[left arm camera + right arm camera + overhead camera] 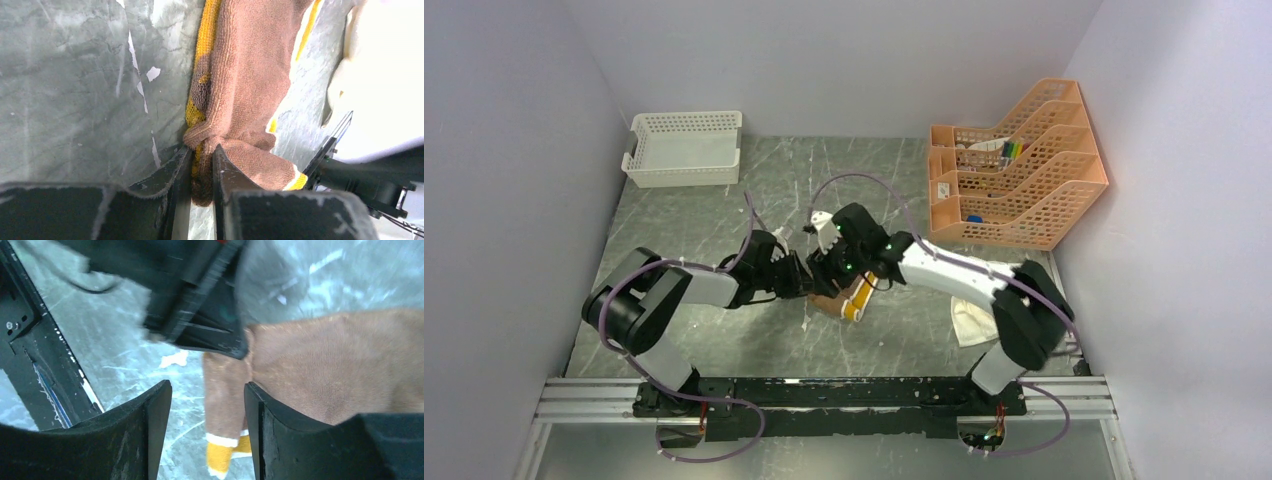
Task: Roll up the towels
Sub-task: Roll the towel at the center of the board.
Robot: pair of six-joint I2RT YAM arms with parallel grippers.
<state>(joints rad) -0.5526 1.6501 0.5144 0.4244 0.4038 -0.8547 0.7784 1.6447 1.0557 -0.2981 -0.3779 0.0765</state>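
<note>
In the top view, both arms reach to the middle of the grey table [724,340] and meet there. The left gripper [792,272] and the right gripper [827,268] sit tip to tip over the mustard-and-brown towel [849,300], which lies bunched just below and to the right of them. From this height we cannot tell how either pair of jaws stands. The cream towel [971,322] lies crumpled at the lower right, partly under the right arm and well apart from the other towel. A white lattice basket [682,150] stands at the upper left and an orange file organizer [1024,190] at the upper right.

In the left wrist view, the left gripper [202,172] has its jaws drawn almost together on a fold of the mustard-and-brown towel [245,75]. The cloth is pinched between them at the bottom centre. From there the towel runs up the middle of the frame, brown side showing, with a yellow edge along its left.

In the right wrist view, the right gripper [205,432] has its jaws spread apart at the bottom of the frame. A narrow flap of the mustard-and-brown towel [340,365] hangs in the gap, its end striped white and yellow. The flap lies close to the right-hand finger [280,440] and apart from the left-hand one, so nothing is clamped. The left gripper [235,342] comes in from the top centre and nips the towel's edge.
</note>
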